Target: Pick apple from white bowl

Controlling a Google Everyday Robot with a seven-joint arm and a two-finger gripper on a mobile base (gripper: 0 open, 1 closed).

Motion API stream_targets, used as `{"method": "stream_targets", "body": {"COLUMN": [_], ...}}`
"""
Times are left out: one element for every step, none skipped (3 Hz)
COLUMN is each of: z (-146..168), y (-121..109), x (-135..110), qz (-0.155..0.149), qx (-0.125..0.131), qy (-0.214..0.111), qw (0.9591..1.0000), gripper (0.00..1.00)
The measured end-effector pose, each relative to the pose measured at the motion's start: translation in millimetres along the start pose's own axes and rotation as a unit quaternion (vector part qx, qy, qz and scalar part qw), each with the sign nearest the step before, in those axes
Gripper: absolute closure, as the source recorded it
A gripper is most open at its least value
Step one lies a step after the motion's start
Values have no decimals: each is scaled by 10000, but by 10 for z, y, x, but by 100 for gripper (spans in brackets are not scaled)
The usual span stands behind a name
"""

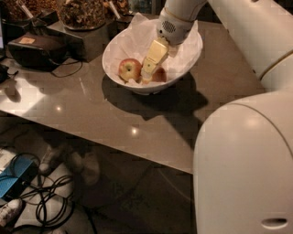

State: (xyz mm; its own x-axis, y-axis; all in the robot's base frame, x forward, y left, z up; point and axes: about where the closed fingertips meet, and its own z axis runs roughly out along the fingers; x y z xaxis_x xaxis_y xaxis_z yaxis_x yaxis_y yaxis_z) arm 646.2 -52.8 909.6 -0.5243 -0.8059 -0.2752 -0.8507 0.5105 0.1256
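Observation:
The white bowl (183, 64), lined with crumpled white paper, stands on the brown table (91, 109) near its back. A red-yellow apple (129, 68) lies in the bowl's left part. A second red apple (160, 76) lies to its right, partly hidden by the gripper. My gripper (147, 77), yellowish below a white wrist, reaches down into the bowl from the upper right. Its tip sits low between the two apples, close to both. I cannot tell whether it touches either apple.
Dark containers of dried food (82, 13) stand behind the bowl to the left. A black box (34, 45) with a cable sits at the table's left. My white arm and body (242, 164) fill the right side. Cables (50, 201) and a blue object (13, 180) lie on the floor.

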Motion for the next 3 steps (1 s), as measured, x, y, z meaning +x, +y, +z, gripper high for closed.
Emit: {"method": "stream_targets", "body": {"z": [61,92,99], "y": [10,18,11], "x": [10,1,-8], "qz": [75,98,105], "qx": [-99,-155,-154], "qy": [41,44,42], "qw": [9999,9998,9998], "gripper": [9,16,18]}}
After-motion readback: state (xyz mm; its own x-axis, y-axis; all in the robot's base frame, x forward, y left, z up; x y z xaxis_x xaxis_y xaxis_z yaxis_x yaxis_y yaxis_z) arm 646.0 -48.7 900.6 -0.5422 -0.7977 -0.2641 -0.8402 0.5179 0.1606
